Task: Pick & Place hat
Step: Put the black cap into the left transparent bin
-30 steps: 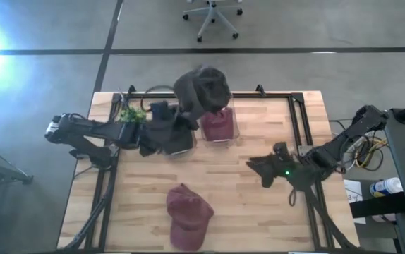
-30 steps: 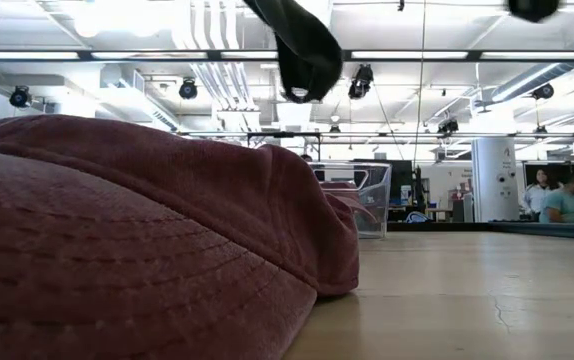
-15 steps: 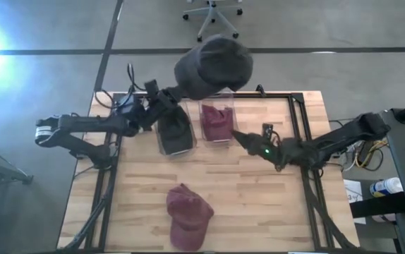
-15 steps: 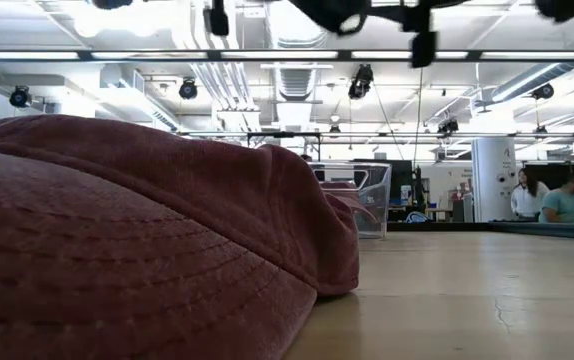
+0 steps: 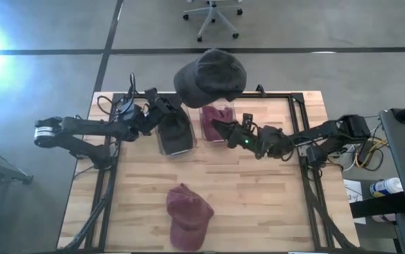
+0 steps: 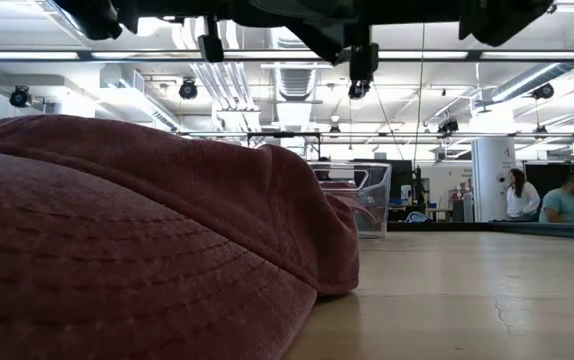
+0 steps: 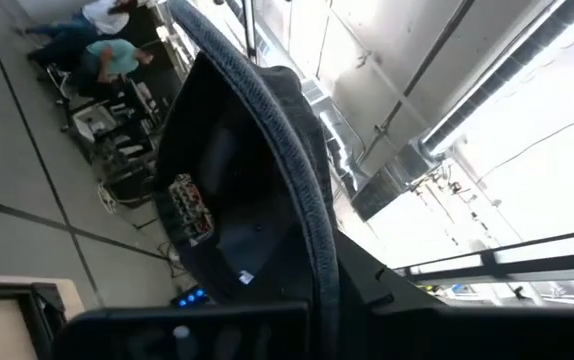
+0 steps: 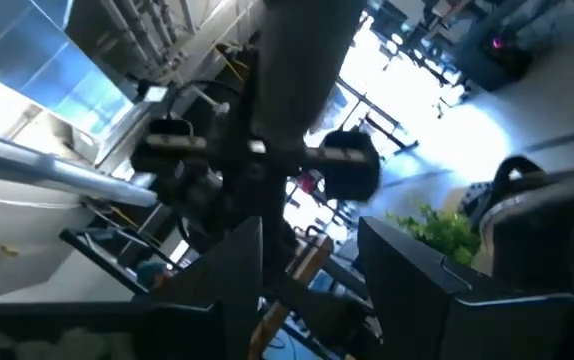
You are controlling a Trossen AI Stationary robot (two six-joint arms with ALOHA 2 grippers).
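Observation:
A grey hat [image 5: 212, 74] is held high over the table's far edge by my left gripper [image 5: 170, 107], which is shut on it. The left wrist view shows its dark inside [image 7: 227, 200] and its stitched rim. My right gripper [image 5: 218, 125] is open, raised above the right bin and pointing at the grey hat. In the right wrist view the hat's grey edge [image 8: 297, 60] shows ahead of the open fingers [image 8: 232, 280], apart from them. A maroon hat [image 5: 188, 215] lies crown up on the table's near part and fills the low view [image 6: 147, 230]. My left gripper pinches the grey hat by its rim [image 7: 319, 265], reaching up from the table's left side. The hat is lifted clear of the table and the bins. It stands out beyond the fingers with its opening toward the wrist camera.
Two clear bins stand at the table's far middle. The left one [image 5: 175, 135] holds a dark hat, the right one [image 5: 217, 121] a maroon hat. A black frame rail [image 5: 298, 120] runs along the table's right side. People [image 6: 567, 197] are in the room beyond.
My left gripper has turned and moved slightly toward the far edge, keeping the grey hat well above the table. My right gripper has travelled from the table's right toward the far left, rising, and now points at the hat.

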